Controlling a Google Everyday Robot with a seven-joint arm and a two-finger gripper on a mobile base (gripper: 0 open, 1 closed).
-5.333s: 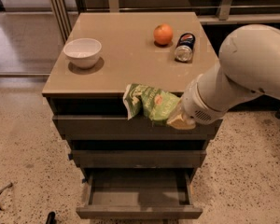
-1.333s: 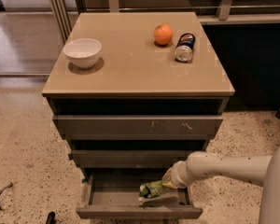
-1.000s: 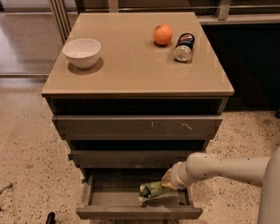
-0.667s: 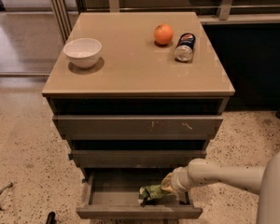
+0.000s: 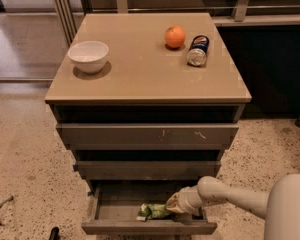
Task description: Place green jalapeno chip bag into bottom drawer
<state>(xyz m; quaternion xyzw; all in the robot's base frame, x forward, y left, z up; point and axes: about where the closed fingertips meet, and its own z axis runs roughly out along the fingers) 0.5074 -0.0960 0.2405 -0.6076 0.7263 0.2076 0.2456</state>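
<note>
Speckled floor [image 5: 20, 149] around a tan cabinet top [image 5: 145, 79] bearing a white bowl [image 5: 88, 56] near the left edge, and an orange [image 5: 174, 36] and a toppled soda can [image 5: 198, 50] by the back right corner. Down in the open bottom drawer [image 5: 145, 228], gripper [image 5: 173, 204] against the right end of the green jalapeno chip bag [image 5: 153, 211]; clamped or loose, cannot tell. Crumpled, lying flat near the drawer's front edge.
</note>
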